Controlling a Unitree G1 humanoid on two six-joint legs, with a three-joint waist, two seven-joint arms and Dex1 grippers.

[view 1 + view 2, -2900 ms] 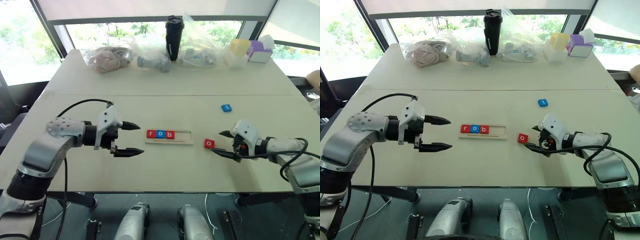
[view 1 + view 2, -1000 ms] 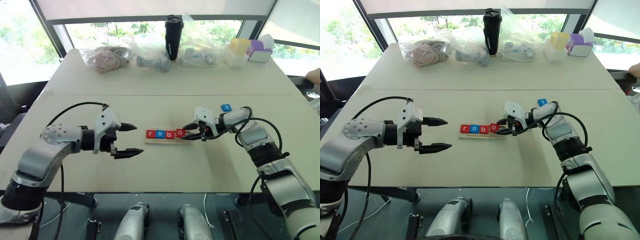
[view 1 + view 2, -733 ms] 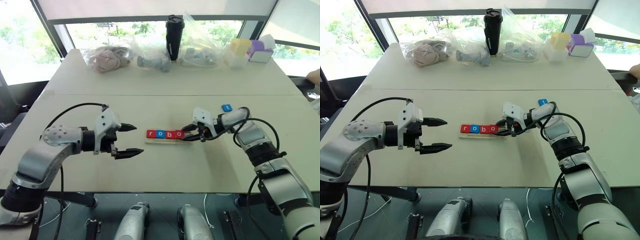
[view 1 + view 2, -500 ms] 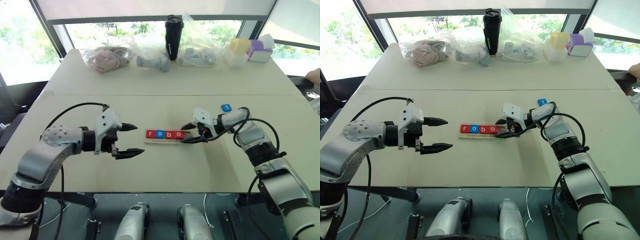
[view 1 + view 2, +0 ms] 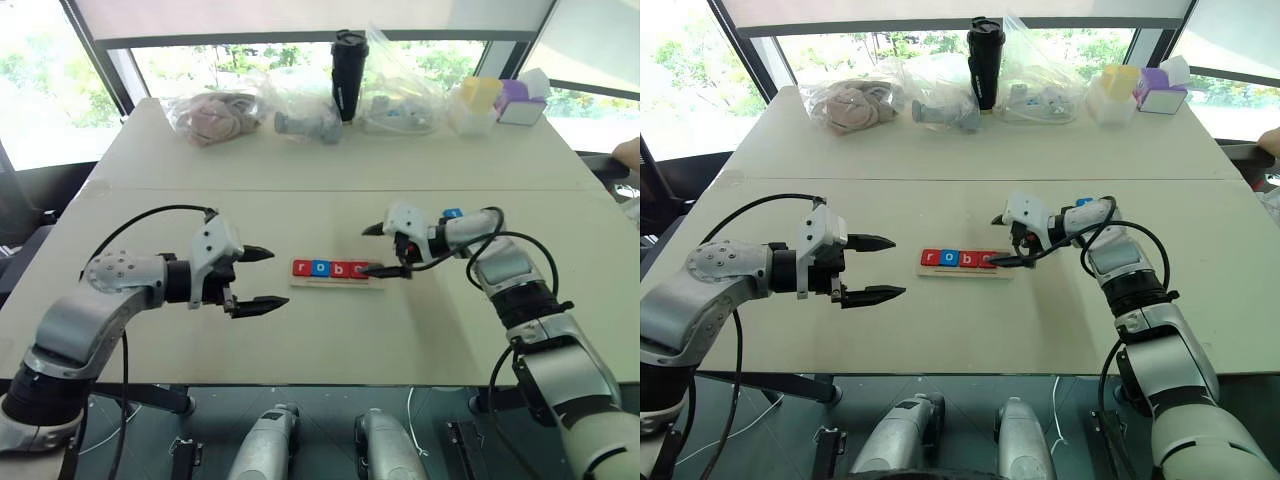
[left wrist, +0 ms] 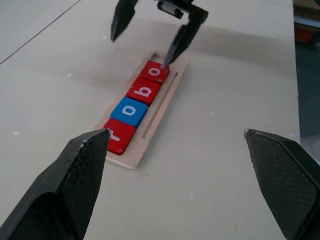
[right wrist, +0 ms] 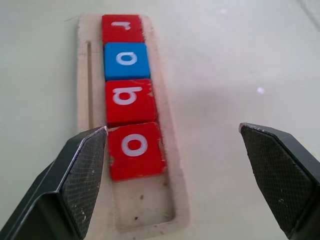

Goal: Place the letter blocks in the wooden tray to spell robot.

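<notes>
Two sets of fingers spread, holding nothing: my right gripper [image 5: 381,250] at the wooden tray [image 7: 174,197], four letter blocks [image 7: 129,97] seated. The blue t block [image 5: 452,214], beside my right forearm, looks light, stiff, slick; I'd pinch opposite edges.

- wooden tray [image 7: 85,75]: pale wood, long and narrow, low rim, lying flat at table centre with its long axis running 9 to 3 o'clock in the head views.
- four letter blocks in it, flat, edge to edge from the 9 o'clock end: red r [image 7: 122,28], blue o [image 7: 126,60], red b [image 7: 131,101], red o [image 7: 136,150].
- the slot at the 3 o'clock end is bare wood.
- blue block [image 5: 452,213]: flat on the table, towards 2 o'clock from the tray, partly hidden; letter unreadable.
</notes>
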